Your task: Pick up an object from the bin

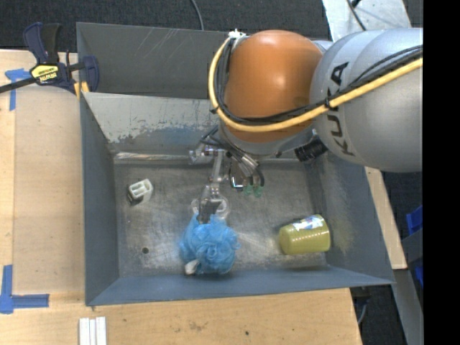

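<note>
Grey bin (100, 192): my gripper (211, 208) meets the top of the blue mesh pouf (210, 249); open or clamped, I can't tell.

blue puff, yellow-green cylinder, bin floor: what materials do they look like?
Blue puff: likely bunched plastic netting or soft fabric, matte; the sign is its ruffled, frilly folds. Yellow-green cylinder: probably smooth plastic, with a slight sheen and a pale label patch on its upper side. Bin floor: grey metal with a dull finish, showing scuffs and whitish wear streaks.
</note>
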Tool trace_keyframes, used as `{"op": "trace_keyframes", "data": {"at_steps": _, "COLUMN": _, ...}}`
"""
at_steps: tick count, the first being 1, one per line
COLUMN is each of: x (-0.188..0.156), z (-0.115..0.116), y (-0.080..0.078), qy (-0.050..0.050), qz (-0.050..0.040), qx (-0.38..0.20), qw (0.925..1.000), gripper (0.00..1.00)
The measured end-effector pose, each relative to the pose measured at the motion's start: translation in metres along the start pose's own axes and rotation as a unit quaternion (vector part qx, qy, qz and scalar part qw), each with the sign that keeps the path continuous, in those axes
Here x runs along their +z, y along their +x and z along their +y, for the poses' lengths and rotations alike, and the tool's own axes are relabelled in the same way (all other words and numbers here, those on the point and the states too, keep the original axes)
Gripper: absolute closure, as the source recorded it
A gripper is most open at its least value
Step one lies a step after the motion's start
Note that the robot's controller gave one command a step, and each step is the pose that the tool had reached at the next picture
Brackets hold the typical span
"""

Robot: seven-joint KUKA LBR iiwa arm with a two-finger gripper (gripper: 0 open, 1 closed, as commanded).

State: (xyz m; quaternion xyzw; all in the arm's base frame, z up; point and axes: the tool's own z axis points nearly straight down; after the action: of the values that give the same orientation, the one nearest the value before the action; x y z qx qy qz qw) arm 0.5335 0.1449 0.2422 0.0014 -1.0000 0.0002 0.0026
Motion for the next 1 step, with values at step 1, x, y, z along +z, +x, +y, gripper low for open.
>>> {"op": "trace_keyframes", "data": {"at_steps": 1, "x": -0.0041, "z": -0.0008, "y": -0.0017, "qy": -0.001, "qz": -0.0039, "qx": 0.001, "qw": 1.0000, "gripper": 0.00}}
